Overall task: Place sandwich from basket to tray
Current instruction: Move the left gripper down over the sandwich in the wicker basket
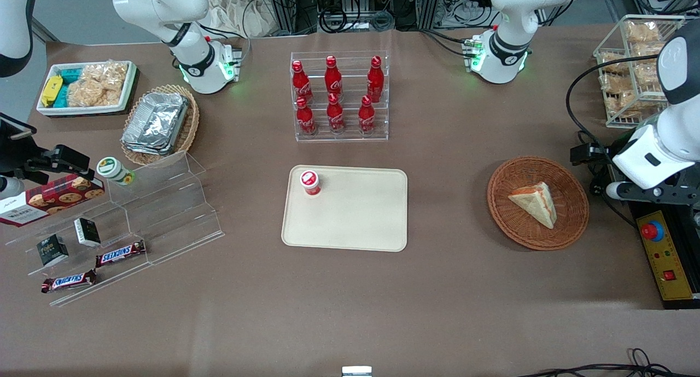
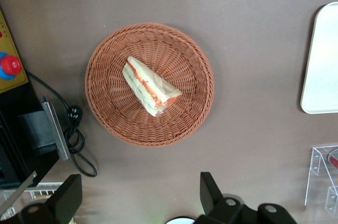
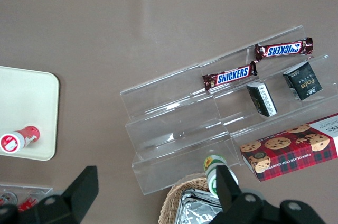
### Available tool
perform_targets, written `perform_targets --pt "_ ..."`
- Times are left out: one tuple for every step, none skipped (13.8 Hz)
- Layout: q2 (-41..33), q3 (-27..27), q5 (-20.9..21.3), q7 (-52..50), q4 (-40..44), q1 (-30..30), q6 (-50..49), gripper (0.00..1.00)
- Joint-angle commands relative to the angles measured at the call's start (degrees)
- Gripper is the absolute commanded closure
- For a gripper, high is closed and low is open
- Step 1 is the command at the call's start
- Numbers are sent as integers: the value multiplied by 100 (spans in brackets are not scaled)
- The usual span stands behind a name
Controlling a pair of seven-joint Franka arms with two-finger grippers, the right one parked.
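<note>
The sandwich point(image 1: 535, 203) point(image 2: 150, 85) is lying flat in the middle of the basket point(image 1: 538, 203) point(image 2: 149, 83). It is 1 pale wedge with an orange-red edge. The round brown basket is sitting toward the working arm's end of the table. The cream tray point(image 1: 345, 208) point(image 2: 321, 60) is lying flat, well apart from the basket. The gripper point(image 2: 137, 203) is hanging above the table near the basket, its fingers spread wide.

The gripper point(image 2: 140, 197) is cut off by the left wrist view's edge, so only the two dark fingers point(image 2: 211, 195) show, set wide apart. In the front view it is visible beside the working arm's white housing. The tray point(image 2: 322, 60) is cropped to one rounded end in the left wrist view.
</note>
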Motion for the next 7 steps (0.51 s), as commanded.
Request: perform_targets --pt "111 -97 -97 140 265 129 -185 0" --pt "120 -97 -133 140 282 129 -176 0" --pt "155 -88 -150 140 291 129 -168 0" --pt "207 -88 -142 87 291 129 -168 0" --pt "286 -71 -150 -174 221 146 -150 0" --pt "426 -53 -159 -882 142 190 -107 0" --pt "567 -53 -151 -1915 37 251 -36 0"
